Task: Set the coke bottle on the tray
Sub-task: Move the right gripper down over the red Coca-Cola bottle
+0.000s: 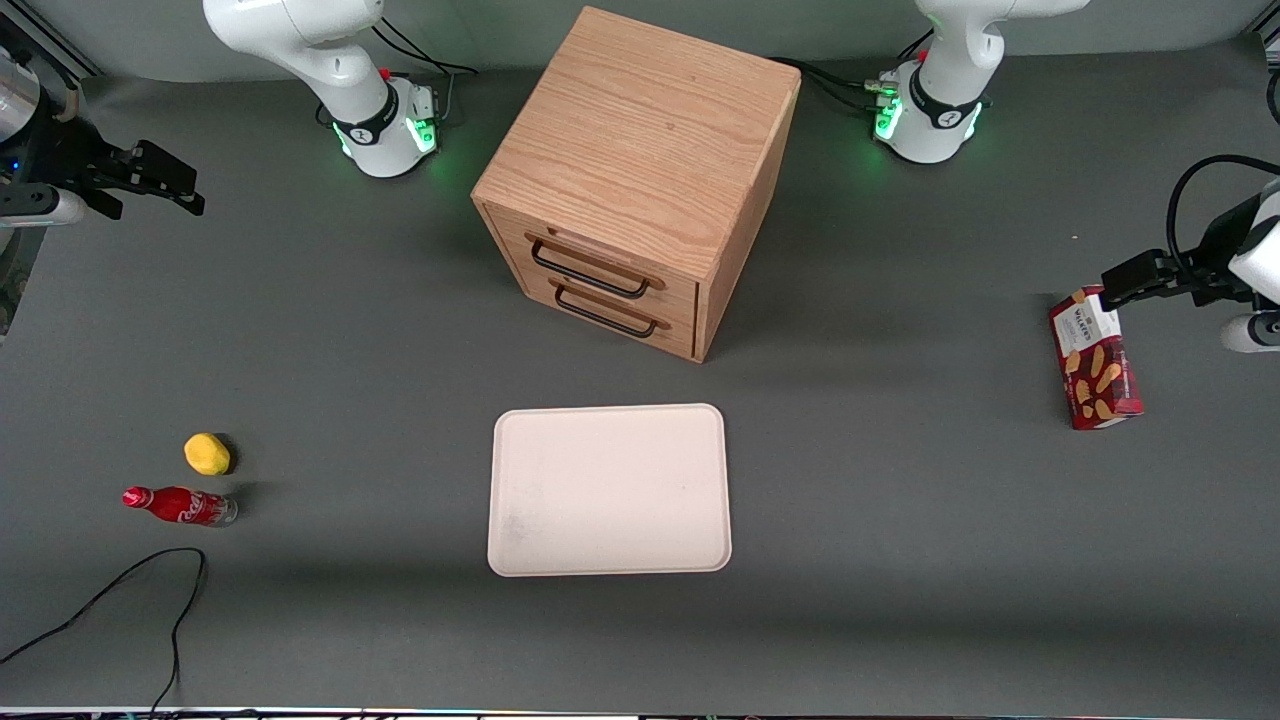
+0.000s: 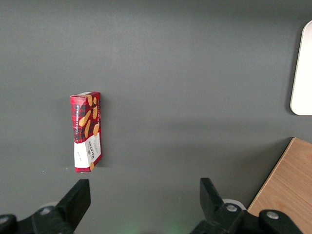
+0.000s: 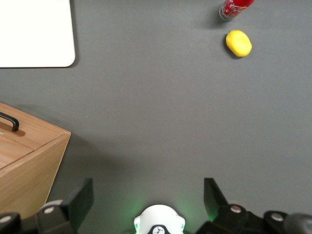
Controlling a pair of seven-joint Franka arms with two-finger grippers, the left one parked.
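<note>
The worktop (image 1: 900, 560) is covered in a matt, dark grey, even sheet that throws no glare. On it the tray (image 1: 610, 560) looks like smooth cream plastic with a dull satin finish, faintly smudged grey near one corner. The coke bottle (image 1: 180, 505) is glossy, its red body catching light and its base clear. The yellow lump (image 1: 207, 453) beside it looks smooth and matt. The drawer cabinet (image 1: 640, 150) is pale, open-grained wood with an unpolished look, its two drawer handles (image 1: 590, 270) thin dark metal. The biscuit box (image 1: 1095, 360) is printed cardboard with a slight sheen. The claw (image 3: 146, 200), well above the worktop, has matt black fingers spread apart.
</note>
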